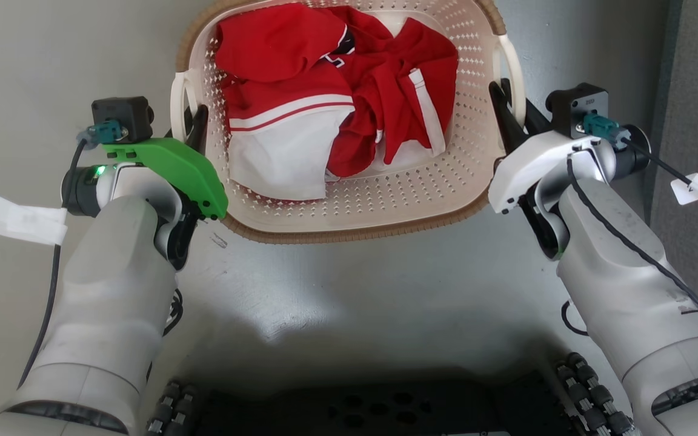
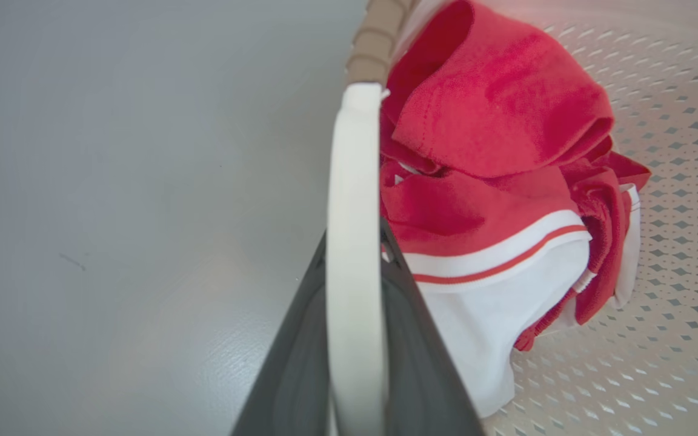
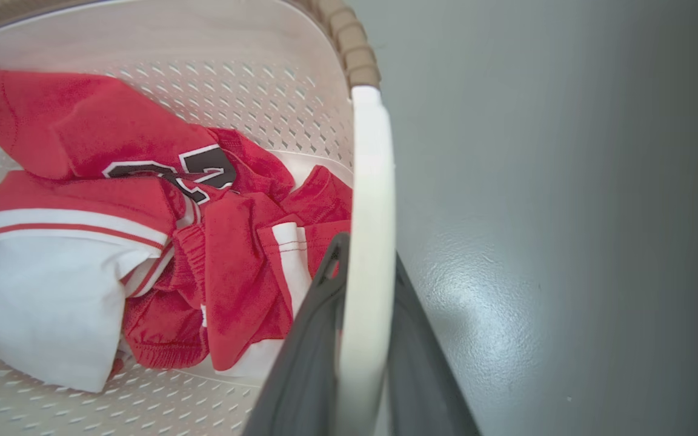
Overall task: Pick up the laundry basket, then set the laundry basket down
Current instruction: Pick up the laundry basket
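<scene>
Gripping the laundry basket (image 1: 385, 200) by its loop handles: left gripper (image 1: 196, 119) at 9 o'clock and right gripper (image 1: 501, 92) at 3 o'clock, each pinching one handle. Red-and-white clothes (image 1: 325, 103) lie inside.

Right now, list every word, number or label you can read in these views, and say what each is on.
Nothing reads whole.
Red garment in the laundry basket: black, white-edged characters, folded over, probably part of a number; unreadable.
Camera block on the right wrist: a small mark, too small to read.
Right forearm: a dark marking, too blurred to read.
</scene>
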### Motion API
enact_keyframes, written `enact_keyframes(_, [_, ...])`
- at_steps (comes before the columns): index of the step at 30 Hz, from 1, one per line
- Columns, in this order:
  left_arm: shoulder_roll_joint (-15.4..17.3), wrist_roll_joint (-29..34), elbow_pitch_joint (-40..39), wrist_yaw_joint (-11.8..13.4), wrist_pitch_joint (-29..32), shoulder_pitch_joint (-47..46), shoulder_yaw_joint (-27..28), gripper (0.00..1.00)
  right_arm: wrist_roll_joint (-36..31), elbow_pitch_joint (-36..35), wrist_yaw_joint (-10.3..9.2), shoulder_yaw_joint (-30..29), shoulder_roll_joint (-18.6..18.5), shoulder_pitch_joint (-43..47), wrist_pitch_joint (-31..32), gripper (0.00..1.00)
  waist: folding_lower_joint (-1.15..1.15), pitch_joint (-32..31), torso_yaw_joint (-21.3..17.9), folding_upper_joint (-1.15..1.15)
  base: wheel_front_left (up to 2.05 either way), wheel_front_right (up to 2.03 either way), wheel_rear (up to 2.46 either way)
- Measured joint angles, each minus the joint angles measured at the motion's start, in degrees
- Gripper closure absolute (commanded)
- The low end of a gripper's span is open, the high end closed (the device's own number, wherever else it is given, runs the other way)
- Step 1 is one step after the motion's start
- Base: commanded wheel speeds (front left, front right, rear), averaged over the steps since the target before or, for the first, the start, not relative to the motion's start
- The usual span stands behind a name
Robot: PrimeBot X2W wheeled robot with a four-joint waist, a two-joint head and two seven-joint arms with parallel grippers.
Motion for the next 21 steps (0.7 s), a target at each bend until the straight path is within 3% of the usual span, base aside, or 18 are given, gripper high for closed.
enact_keyframes(21, [-1.3,-2.4,6.3,0.0,-0.5,-0.5,-2.0,1.00,2.7,7.1,1.59,0.2,0.9,-0.8,0.0,1.00,0.00,-6.5,-0.1,0.00,0.00,0.00,0.00])
